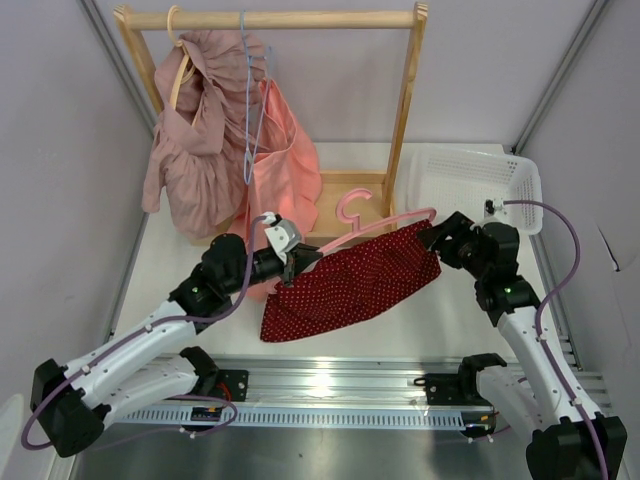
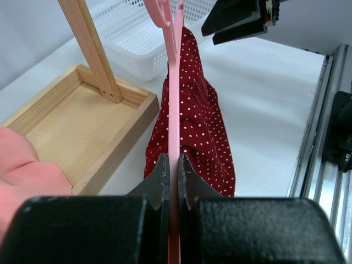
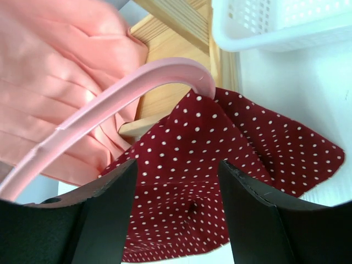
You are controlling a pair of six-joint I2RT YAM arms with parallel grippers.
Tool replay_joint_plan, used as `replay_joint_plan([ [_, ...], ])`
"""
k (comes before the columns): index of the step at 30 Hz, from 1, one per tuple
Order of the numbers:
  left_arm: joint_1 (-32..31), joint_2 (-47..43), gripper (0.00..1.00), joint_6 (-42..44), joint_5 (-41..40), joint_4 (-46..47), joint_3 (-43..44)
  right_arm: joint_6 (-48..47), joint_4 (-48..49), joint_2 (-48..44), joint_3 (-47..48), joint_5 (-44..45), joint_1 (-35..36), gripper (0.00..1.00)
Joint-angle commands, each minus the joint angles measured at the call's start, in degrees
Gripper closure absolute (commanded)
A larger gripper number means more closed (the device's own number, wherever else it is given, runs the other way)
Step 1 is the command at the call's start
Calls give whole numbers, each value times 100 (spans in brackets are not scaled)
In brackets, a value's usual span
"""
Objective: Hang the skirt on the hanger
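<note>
The dark red polka-dot skirt hangs from the pink hanger, draped down to the table in the middle. My left gripper is shut on the hanger's left end; in the left wrist view the pink bar runs straight out between the closed jaws with the skirt beside it. My right gripper is open at the hanger's right end, jaws spread over the skirt, just below the hanger's curved end.
A wooden rack with a tray base stands behind, holding a dusty-pink garment and a salmon-pink garment on a blue wire hanger. A white basket sits at the back right.
</note>
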Motion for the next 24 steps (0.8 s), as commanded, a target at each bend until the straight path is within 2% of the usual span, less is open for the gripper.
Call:
replay_joint_plan([
  [1,-19,-308,100,71,50,-10,434,-345,314,-11,293,-330,3,34],
  [15,-19,-484,100,44,621,-634,1102,-750,348,173,557,-128,-14,34],
  [20,-19,-589,100,18,665,-652,1181,-750,323,235,618,-181,3,48],
  [21,-19,-590,100,27,674,-652,1199,-741,279,217,644,-146,3,52],
  [22,-19,-590,100,36,666,-652,1199,-732,235,156,662,-102,3,62],
  [24,-19,-642,100,71,587,-845,1208,-758,95,60,767,91,-5,68],
])
